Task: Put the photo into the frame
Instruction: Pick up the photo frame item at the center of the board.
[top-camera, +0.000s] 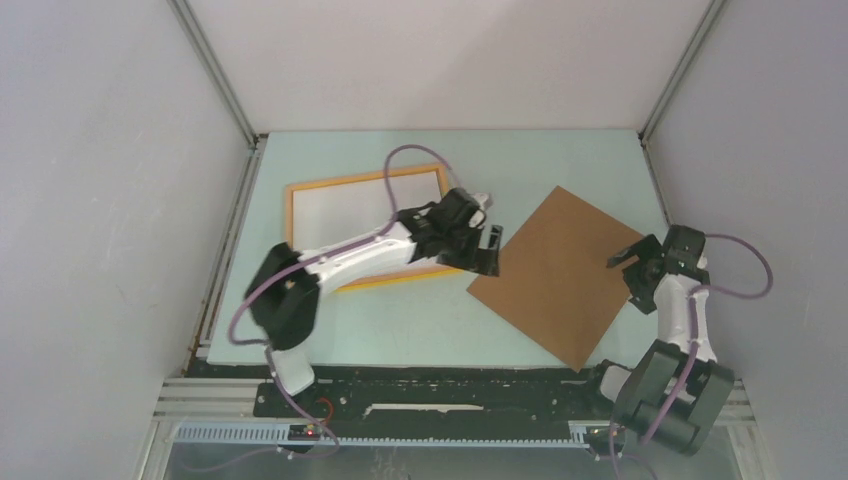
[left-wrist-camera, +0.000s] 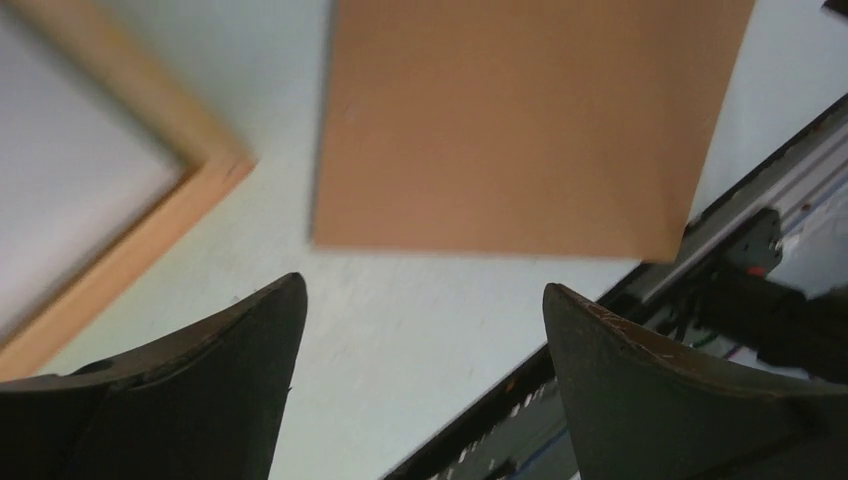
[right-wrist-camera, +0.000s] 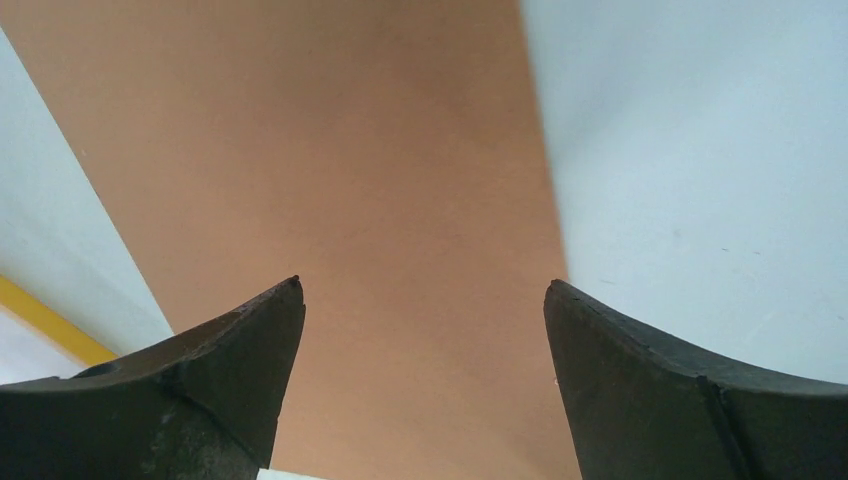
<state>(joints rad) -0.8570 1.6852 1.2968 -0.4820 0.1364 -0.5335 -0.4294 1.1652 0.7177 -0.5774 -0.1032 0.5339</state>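
Your left claw (top-camera: 487, 243) hangs empty with its jaws wide apart, just off the near right corner of the frame (top-camera: 365, 177), between it and the brown backing board (top-camera: 560, 270). Your right claw (top-camera: 632, 262), also spread and empty, hovers at the board's right edge. The white sheet inside the rim looks like the photo (top-camera: 340, 212), lying back up. Expect it to be thin, light and easily creased. Nudge it flat rather than pinching it, and spare the pane.
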